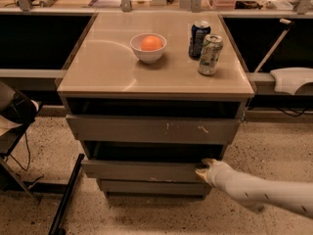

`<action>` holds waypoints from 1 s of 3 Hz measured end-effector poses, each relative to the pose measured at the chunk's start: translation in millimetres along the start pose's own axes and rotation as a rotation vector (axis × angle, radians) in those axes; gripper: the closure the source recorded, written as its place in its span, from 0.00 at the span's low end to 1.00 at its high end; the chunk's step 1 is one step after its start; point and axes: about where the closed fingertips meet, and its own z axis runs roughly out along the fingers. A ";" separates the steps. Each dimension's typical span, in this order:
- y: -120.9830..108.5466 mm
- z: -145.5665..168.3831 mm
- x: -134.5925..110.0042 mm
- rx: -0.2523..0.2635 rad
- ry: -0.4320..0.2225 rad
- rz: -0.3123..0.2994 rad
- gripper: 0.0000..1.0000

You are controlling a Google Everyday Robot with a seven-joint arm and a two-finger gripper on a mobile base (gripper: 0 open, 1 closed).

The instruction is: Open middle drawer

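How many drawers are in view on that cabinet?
3, stacked: the scratched top drawer, the middle drawer below it, and the narrow bottom drawer lowest. The hand is at the middle drawer's right end.

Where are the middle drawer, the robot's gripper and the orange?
middle drawer (142,171): camera view, centre of its grey front.
gripper (202,167): camera view, its tip, at that drawer front's right end.
orange (151,43): camera view, its middle.
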 end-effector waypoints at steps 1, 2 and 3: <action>38.0 -54.5 38.2 0.079 -0.002 0.114 1.00; 91.9 -101.0 88.0 0.133 0.039 0.213 1.00; 109.4 -123.4 111.2 0.161 0.068 0.210 0.81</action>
